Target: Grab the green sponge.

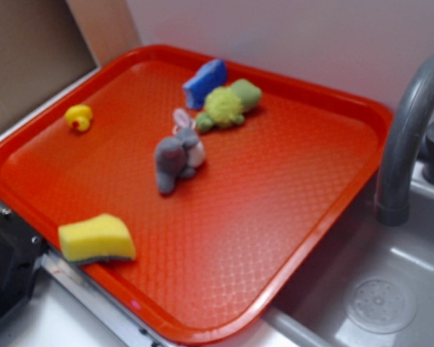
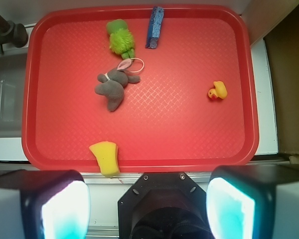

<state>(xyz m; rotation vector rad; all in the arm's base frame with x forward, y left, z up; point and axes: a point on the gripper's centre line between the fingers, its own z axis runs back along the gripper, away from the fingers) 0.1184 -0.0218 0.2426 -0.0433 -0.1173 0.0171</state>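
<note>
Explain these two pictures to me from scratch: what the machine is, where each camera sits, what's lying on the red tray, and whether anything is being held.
The machine is a small robot arm ending in a two-fingered gripper. One picture is taken from the side, looking across the tray with a sink and faucet next to it. The other comes from a camera on the arm's wrist, looking down; the two pale glowing blocks at the bottom are the gripper's fingers, spread apart with nothing between them, so nothing is held.

On the tray lie the green sponge, which is mostly yellow with a dark underside, at the near edge; a grey plush rabbit in the middle; a fuzzy green turtle and a blue sponge at the far side; and a small yellow duck.
</note>
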